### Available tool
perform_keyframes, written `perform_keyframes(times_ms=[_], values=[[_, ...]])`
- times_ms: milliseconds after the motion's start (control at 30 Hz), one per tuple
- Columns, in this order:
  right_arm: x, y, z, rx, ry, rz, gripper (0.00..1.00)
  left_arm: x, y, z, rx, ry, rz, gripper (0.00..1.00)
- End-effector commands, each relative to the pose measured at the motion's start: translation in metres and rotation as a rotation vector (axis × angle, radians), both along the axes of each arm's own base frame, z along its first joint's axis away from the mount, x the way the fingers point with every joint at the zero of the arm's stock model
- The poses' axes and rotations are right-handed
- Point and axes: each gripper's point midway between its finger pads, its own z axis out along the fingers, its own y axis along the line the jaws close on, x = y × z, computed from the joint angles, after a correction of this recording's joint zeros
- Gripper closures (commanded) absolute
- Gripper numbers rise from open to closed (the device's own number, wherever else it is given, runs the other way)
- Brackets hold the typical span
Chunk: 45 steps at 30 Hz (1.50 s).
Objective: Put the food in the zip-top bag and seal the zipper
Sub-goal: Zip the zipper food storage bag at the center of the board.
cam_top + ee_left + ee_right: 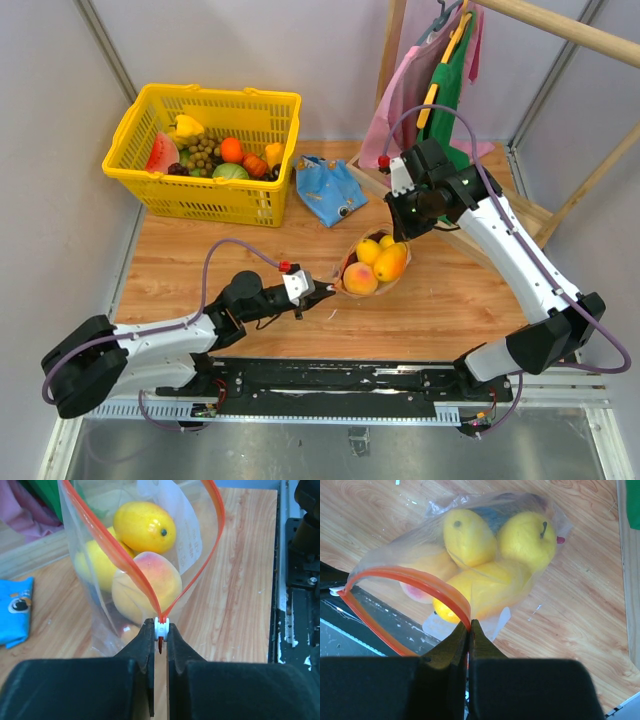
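Note:
The clear zip-top bag (pixel 372 262) lies on the wooden table with its mouth open. Inside are a peach (pixel 150 580), a yellow mango (pixel 145 526) and a lemon (pixel 467 536). I cannot make out the dark red slice. The red-orange zipper (pixel 107 542) spreads in a V from its near end. My left gripper (pixel 160 630) is shut on the zipper's white slider (pixel 161 623) at that end; it also shows in the top view (pixel 325 294). My right gripper (pixel 469 626) is shut on the zipper strip (pixel 420 577) at the bag's far end, above the bag in the top view (pixel 400 232).
A yellow mesh basket (pixel 215 92) of toy fruit stands at the back left. A blue soft pouch (pixel 328 190) lies behind the bag and shows in the left wrist view (pixel 15 610). Clothes hang on a wooden rack (pixel 440 80) at the back right.

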Motion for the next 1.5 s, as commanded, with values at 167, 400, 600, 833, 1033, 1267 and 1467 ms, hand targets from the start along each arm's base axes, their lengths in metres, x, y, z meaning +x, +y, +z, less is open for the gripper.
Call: perform_keyframes(times_ms=[167,400,600,833,1033,1267,1467], values=[[0.002,-0.021,0.0,0.002,0.002,-0.048,0.99,0.007,0.016,0.032,-0.031,0.068,0.123,1.0],[0.005,-0.025,-0.01,-0.011,-0.002,-0.039,0.98,0.012,0.025,0.056,0.029,0.292,0.238,1.0],[0.009,-0.034,-0.022,-0.052,-0.005,-0.043,0.99,0.004,0.025,0.091,0.064,0.376,0.227,1.0],[0.014,-0.028,-0.016,-0.019,-0.038,0.016,0.78,-0.009,0.019,0.123,0.14,0.455,0.164,1.0],[0.01,-0.005,0.019,0.126,-0.173,0.152,0.5,-0.007,0.022,0.129,0.246,0.484,0.179,1.0],[-0.004,0.015,0.072,0.284,-0.478,0.367,0.28,-0.006,0.022,0.134,0.287,0.474,0.172,1.0],[-0.038,0.046,0.108,0.488,-0.738,0.66,0.14,-0.004,0.02,0.139,0.29,0.467,0.166,1.0]])
